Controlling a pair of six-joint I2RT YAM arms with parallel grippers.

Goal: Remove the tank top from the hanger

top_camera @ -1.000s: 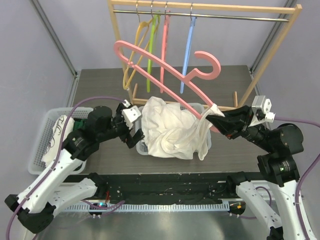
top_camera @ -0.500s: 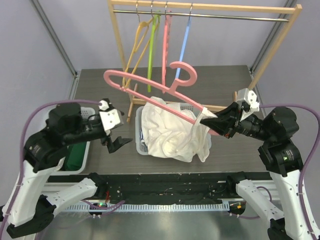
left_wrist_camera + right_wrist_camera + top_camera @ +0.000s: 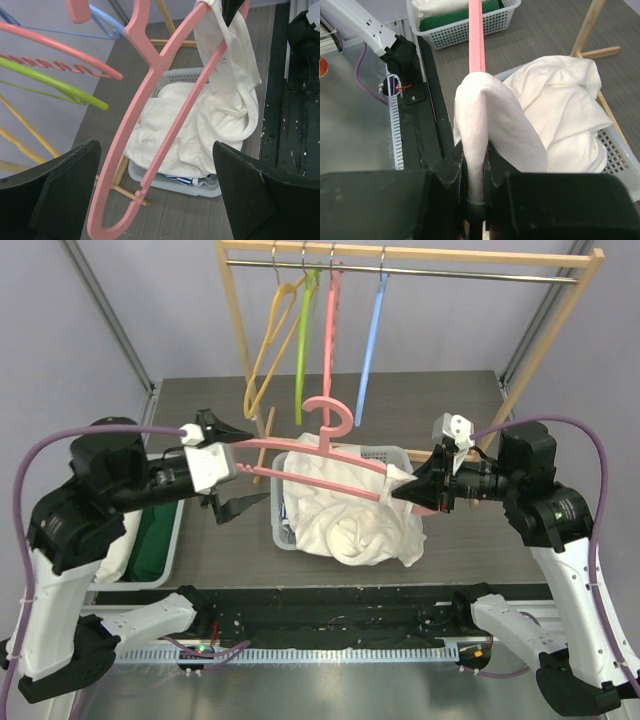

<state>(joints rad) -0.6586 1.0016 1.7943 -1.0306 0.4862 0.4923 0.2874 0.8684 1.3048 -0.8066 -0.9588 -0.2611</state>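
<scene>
tank top [image 3: 345, 520]: white heap, mostly slumped in the basket [image 3: 385, 453] at mid table, w/ one strap [image 3: 485, 125] up on the hanger [image 3: 326, 438]. the hanger is pink and sits in the air just above the heap. its long axis runs l-to-r btw the two arms, dipping toward the r end.

left claw [image 3: 257, 467]: jaws wide apart, straddling the hanger's bare l end, not gripping it. right claw [image 3: 405, 490]: clamped tight on the strap where it loops over the hanger's r tip. the tip looks pinched in w/ it.

what the next move turns on, imo: the cloth hangs on only at the r end, in the right claw, and the bare end points into the left claw. so the l arm is nearer the free end. it'd need to close there and draw the hanger out leftward along its own axis, so the strap slips off the r tip.

views: the top cam gives the whole axis, but the r grip is just dark on white. the r wrist cam shows the strap wrapped over the pink bar and going down btw the fingers. the l wrist cam shows gaps on both sides of the hanger's end, plus a striped cloth [image 3: 186, 180] under the heap.
</scene>
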